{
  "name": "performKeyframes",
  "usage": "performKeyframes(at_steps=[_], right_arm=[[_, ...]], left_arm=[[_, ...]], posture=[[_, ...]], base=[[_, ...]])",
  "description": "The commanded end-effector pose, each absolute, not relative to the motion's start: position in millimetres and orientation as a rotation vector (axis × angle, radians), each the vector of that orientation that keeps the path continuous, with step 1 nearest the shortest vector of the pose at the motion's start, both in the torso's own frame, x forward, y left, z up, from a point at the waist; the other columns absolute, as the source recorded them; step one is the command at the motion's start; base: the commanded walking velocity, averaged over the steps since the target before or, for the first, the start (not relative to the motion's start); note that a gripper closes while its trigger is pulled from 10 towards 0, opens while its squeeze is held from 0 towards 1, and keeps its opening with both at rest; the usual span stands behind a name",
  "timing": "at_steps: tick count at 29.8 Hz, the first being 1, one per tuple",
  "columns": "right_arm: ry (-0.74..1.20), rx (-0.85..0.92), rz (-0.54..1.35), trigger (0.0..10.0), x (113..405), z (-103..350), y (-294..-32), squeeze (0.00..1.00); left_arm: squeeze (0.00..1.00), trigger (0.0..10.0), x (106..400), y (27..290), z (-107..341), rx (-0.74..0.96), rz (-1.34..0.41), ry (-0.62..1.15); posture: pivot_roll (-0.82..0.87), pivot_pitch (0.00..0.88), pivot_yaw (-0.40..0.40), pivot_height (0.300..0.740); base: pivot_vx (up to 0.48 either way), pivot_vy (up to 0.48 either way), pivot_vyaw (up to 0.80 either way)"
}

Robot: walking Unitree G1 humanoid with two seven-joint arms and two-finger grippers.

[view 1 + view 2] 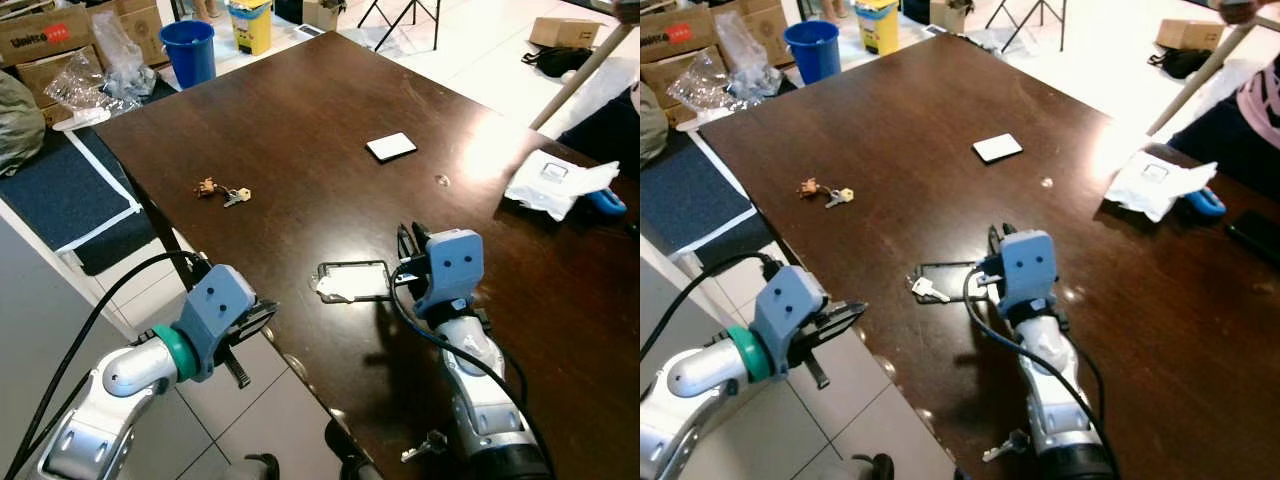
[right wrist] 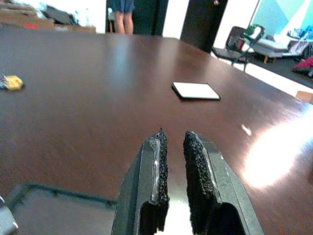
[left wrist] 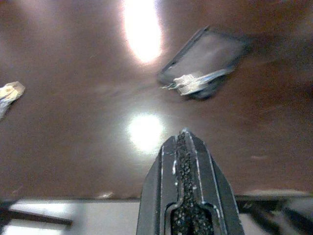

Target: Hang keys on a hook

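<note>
At the far left, beyond the table (image 1: 300,110) edge, stand cardboard boxes (image 1: 45,35) and a blue bucket (image 1: 188,50) on the floor. The left gripper (image 1: 250,325) hovers just off the table's near edge, over the floor tiles; in its wrist view the black fingers (image 3: 188,196) are pressed together with nothing between them.

Farther in, on the dark wood, lies the bunch of keys (image 1: 222,190), well apart from both grippers. It shows a small brownish charm at one end and a pale key at the other, joined by a ring too small to make out. It will probably handle as light, hard and loose: the pieces would swing and slide on the polished top. A pinch on the ring or the key's head looks the safest hold, leaving the ring free for a hook.

Nearer the middle, a flat black frame (image 1: 352,280) lies on the table with a single pale key (image 1: 330,290) on it. The right gripper (image 1: 412,262) sits just beside that frame, its fingers (image 2: 156,166) nearly closed with a narrow gap, holding nothing.

Beyond it lies a white card (image 1: 391,147), and at the right a crumpled white paper (image 1: 555,182).
</note>
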State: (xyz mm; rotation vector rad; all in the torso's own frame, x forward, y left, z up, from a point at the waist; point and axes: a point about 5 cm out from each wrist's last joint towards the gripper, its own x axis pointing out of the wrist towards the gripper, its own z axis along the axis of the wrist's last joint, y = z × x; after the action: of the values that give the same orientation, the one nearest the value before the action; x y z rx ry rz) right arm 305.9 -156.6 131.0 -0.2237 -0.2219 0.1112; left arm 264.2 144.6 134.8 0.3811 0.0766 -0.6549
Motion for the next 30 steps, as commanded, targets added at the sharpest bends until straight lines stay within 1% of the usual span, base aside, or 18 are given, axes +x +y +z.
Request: performKeyframes(at_steps=[1,2,4,6,7,10,13,15,17,19,21,23,24,25,26,27,28,30], right_arm=[[-0.172,-0.239,0.094,10.0,303.4,117.3,-161.9,0.0],[-0.172,-0.239,0.094,10.0,303.4,117.3,-161.9,0.0],[-0.155,-0.235,0.075,10.0,302.6,112.9,-166.5,0.0],[-0.154,-0.233,0.071,10.0,302.7,112.7,-167.4,0.0],[-0.17,-0.224,0.079,10.0,303.5,116.6,-165.8,0.0],[-0.182,-0.217,0.085,10.0,304.0,119.5,-164.6,0.0],[-0.2,-0.206,0.114,10.0,302.7,124.8,-165.6,0.0],[-0.185,-0.219,0.103,10.0,301.2,121.3,-174.4,0.0],[-0.176,-0.232,0.078,10.0,303.3,119.2,-180.3,0.0],[-0.176,-0.236,0.069,10.0,305.0,119.2,-181.6,0.0],[-0.17,-0.243,0.043,10.0,310.3,118.8,-185.4,0.0],[-0.167,-0.248,0.033,10.0,313.3,118.9,-186.8,0.0],[-0.166,-0.251,0.026,10.0,316.5,119.5,-187.8,0.0],[-0.166,-0.254,0.022,10.0,319.0,120.2,-188.2,0.0],[-0.166,-0.254,0.022,10.0,319.0,120.2,-188.2,0.0],[-0.166,-0.254,0.02,10.0,320.7,120.9,-188.5,0.0],[-0.167,-0.256,0.019,10.0,321.8,121.4,-188.4,0.0],[-0.166,-0.258,0.019,10.0,322.9,121.4,-188.2,0.0]], left_arm=[[0.0,10.0,270.2,149.5,125.0,0.417,-0.587,0.112],[0.0,10.0,270.2,149.5,125.0,0.417,-0.587,0.112],[0.0,10.0,286.0,150.0,121.2,0.391,-0.479,0.138],[0.0,10.0,293.9,148.8,119.7,0.364,-0.427,0.155],[0.0,10.0,298.0,146.8,123.0,0.323,-0.417,0.152],[0.0,10.0,300.4,145.4,125.6,0.294,-0.414,0.149],[0.0,10.0,302.5,141.5,133.3,0.199,-0.438,0.149],[0.0,10.0,307.6,136.0,131.2,0.142,-0.413,0.185],[0.0,10.0,316.2,130.3,127.1,0.098,-0.341,0.221],[0.0,10.0,320.7,127.4,127.1,0.083,-0.309,0.221],[0.0,10.0,329.5,118.1,131.1,0.039,-0.273,0.217],[0.0,10.0,333.5,112.6,135.3,0.025,-0.273,0.205],[0.19,10.0,337.8,105.4,141.8,0.015,-0.275,0.185],[0.27,10.0,341.0,99.4,147.6,0.008,-0.281,0.165],[0.27,10.0,341.0,99.4,147.6,0.008,-0.281,0.165],[0.35,10.0,343.4,94.4,153.0,0.003,-0.287,0.148],[1.0,10.0,344.4,88.1,160.0,0.009,-0.307,0.122],[1.0,10.0,344.0,81.1,168.3,0.052,-0.334,0.082]], posture=[[0.06,0.087,0.098,0.74],[0.06,0.087,0.098,0.74],[0.06,0.104,0.102,0.74],[0.06,0.104,0.102,0.74],[0.04,0.118,0.108,0.74],[0.04,0.118,0.108,0.74],[0.04,0.132,0.115,0.74],[0.04,0.147,0.123,0.74],[0.03,0.151,0.127,0.74],[0.03,0.151,0.127,0.74],[0.02,0.152,0.131,0.74],[0.02,0.152,0.137,0.74],[0.02,0.152,0.137,0.74],[0.02,0.149,0.139,0.74],[0.02,0.149,0.139,0.74],[0.02,0.149,0.139,0.74],[0.02,0.147,0.14,0.74],[0.01,0.143,0.141,0.74]], base=[[0.0,0.0,0.0],[0.0,0.0,0.0],[0.0,0.0,0.0],[0.0,0.0,0.0],[0.0,0.0,0.0],[0.0,0.0,0.0],[0.0,0.0,0.0],[0.0,0.0,0.0],[0.0,0.0,0.0],[0.0,0.0,0.0],[0.0,0.0,0.0],[0.0,0.0,0.0],[0.0,0.0,0.0],[0.0,0.0,0.0],[0.0,0.0,0.0],[0.0,0.0,0.0],[0.0,0.0,0.0],[0.0,0.0,0.0]])
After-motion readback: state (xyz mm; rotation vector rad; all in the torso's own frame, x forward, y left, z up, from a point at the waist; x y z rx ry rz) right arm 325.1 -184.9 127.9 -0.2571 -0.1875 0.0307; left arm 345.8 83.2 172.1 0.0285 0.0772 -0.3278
